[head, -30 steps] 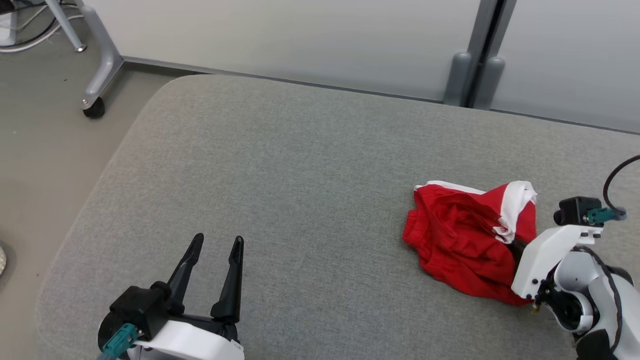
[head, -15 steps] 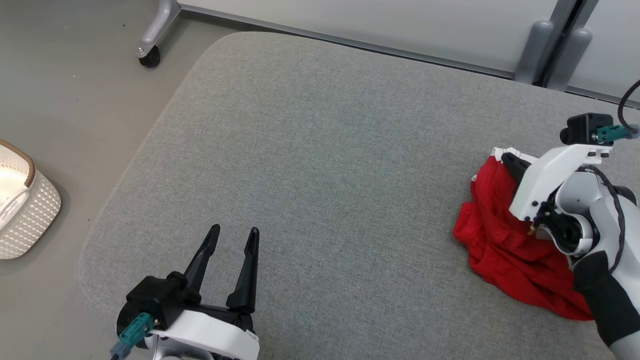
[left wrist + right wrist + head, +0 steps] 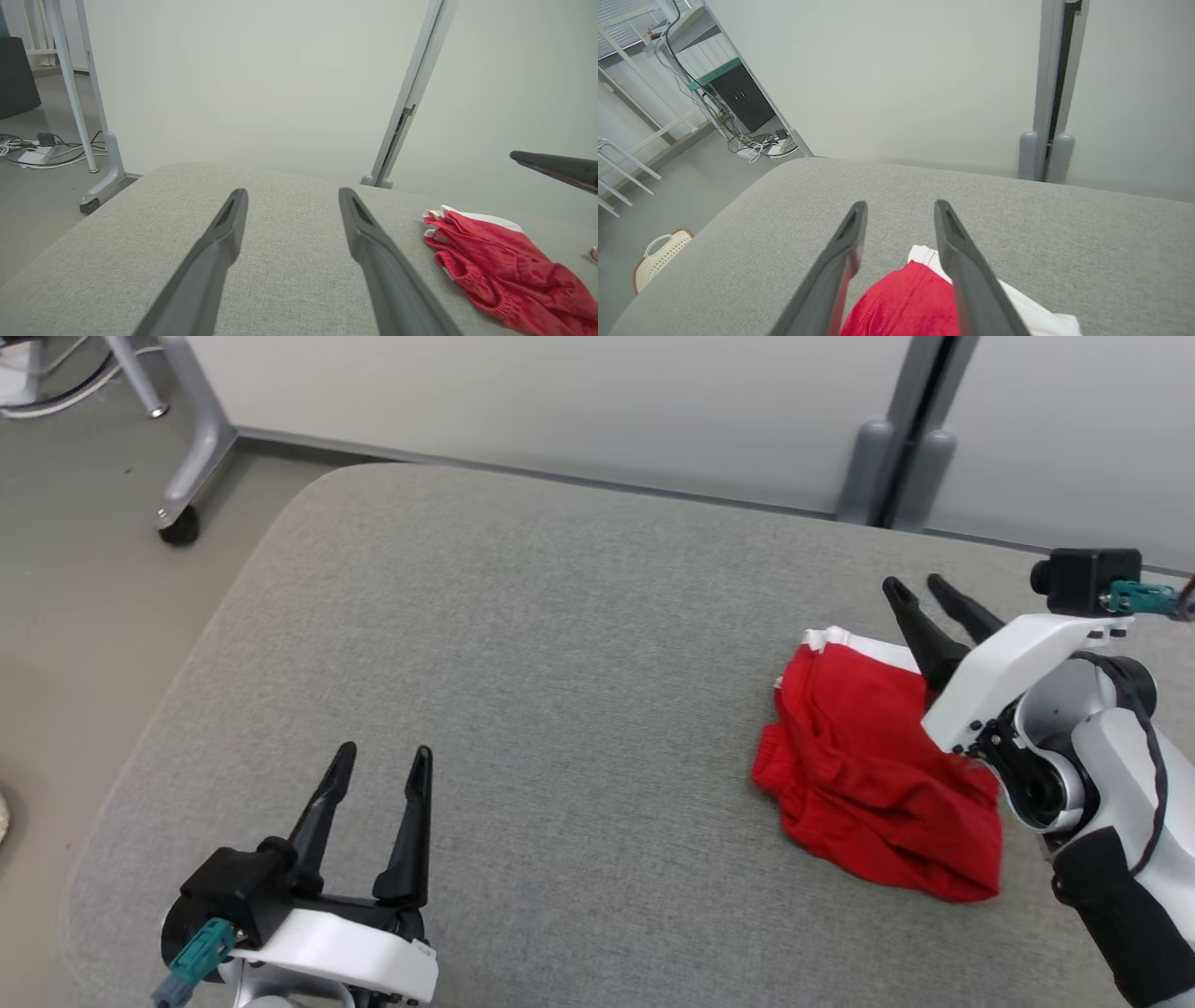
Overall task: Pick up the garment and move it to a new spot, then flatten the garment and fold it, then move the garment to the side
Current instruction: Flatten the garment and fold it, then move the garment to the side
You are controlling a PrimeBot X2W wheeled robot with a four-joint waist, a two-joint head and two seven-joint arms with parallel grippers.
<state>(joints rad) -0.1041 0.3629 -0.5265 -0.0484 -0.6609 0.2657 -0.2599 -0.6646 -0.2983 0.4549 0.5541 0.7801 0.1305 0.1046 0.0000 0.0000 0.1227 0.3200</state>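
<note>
Red garment (image 3: pixel 868 775) folded, slightly wrinkled, on grey cushion (image 3: pixel 560 663) beneath parted, empty right pincer (image 3: pixel 910 582); left pincer (image 3: pixel 385 749) wide open, empty

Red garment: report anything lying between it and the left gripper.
Nothing visible does. Bare grey cushion lies between the left gripper and the red garment. The right gripper hovers over the garment's far edge, jaws apart, holding nothing, off that path.

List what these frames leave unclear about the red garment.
- Head view: right edge of the garment sits behind the right gripper and its wrist.
- Right wrist view: cut off by the bottom edge, partly covered by the fingers.
- Left wrist view: runs off the lower right corner.
- Folded, with some wrinkles; type unclear.
</note>
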